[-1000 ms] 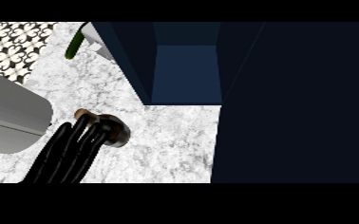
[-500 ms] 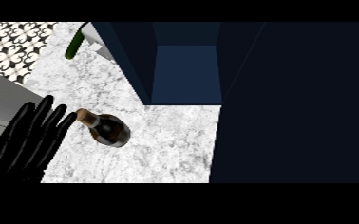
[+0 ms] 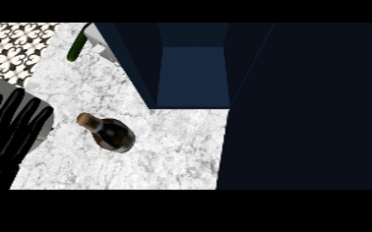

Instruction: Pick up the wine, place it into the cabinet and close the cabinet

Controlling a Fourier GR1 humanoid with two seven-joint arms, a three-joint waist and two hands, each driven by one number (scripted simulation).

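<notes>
Left hand (image 3: 22, 123) at the view's left edge, fingers straight and spread, holding nothing, just left of the wine (image 3: 109, 132). Wine stands on the table (image 3: 174, 147), near the open cabinet (image 3: 193, 73).

Dark wine bottle (image 3: 112, 133) — white-grey marbled counter (image 3: 174, 147) — navy cabinet (image 3: 193, 73), black hand (image 3: 22, 123).

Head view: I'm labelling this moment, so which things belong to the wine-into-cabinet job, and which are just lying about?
Job:
wine, standing on the counter
cabinet, open
left hand, fingers straight, beside the wine, not touching

Lying about:
green thing at the counter's far left
patterned tiles
</notes>
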